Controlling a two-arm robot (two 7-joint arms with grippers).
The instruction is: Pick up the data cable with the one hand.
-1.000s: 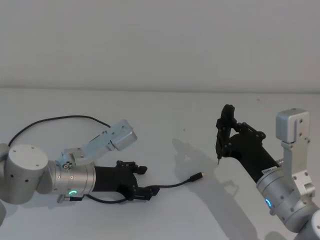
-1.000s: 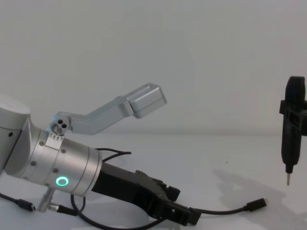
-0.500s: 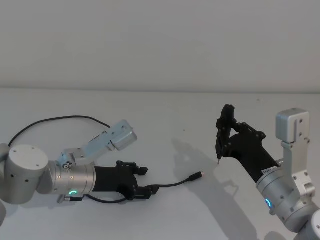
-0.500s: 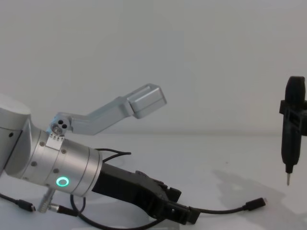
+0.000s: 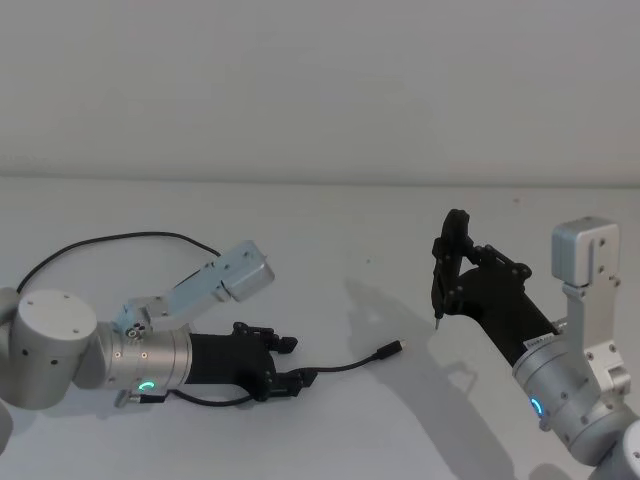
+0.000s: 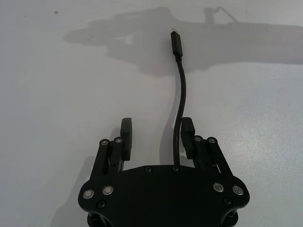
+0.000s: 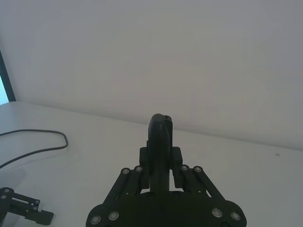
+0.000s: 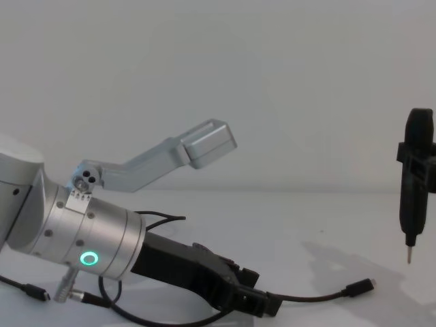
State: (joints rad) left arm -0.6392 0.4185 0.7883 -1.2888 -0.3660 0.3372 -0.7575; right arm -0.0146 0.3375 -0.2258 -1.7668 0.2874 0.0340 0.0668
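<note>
- Pincer of the left arm [image 6: 156, 128] is lying low over the worktop [image 5: 330, 220], its fingers [image 6: 125, 135] spread wide and pinching nothing.
- Data cable [image 6: 183, 90] is running out between those fingers. It is hugging the inner face of one, standing well apart from the other, and passing back under the palm.
- Change over the last second: the pincer is staying in place while its fingers are closing. The cable's free plug [image 5: 392, 348] is sliding slightly toward the robot's left, in head and chest views alike.
- Reading: the cable is being dragged or nudged along, not gripped, since the fingers are still closing.
- The pickup is not yet done, and the free end is lying on the worktop as far as I can tell. A closing squeeze is already under way. With the cord sitting off-centre, it may slip out.
- Farther out, the cable is looping in a wide arc behind the left arm.
- Right pincer [image 7: 161, 158] is hanging parked over the right side. It is pressed around a slim pointed tool [image 8: 415, 184], tip down above the worktop.
- Count: two pincers and one data cable. The cable is showing one plug out front and what seems a second plug [image 8: 35, 291] low at the left of the chest view.
- Also counting one pointed tool, and one short lead [image 8: 68, 295] with a silver plug by the left wrist.
</note>
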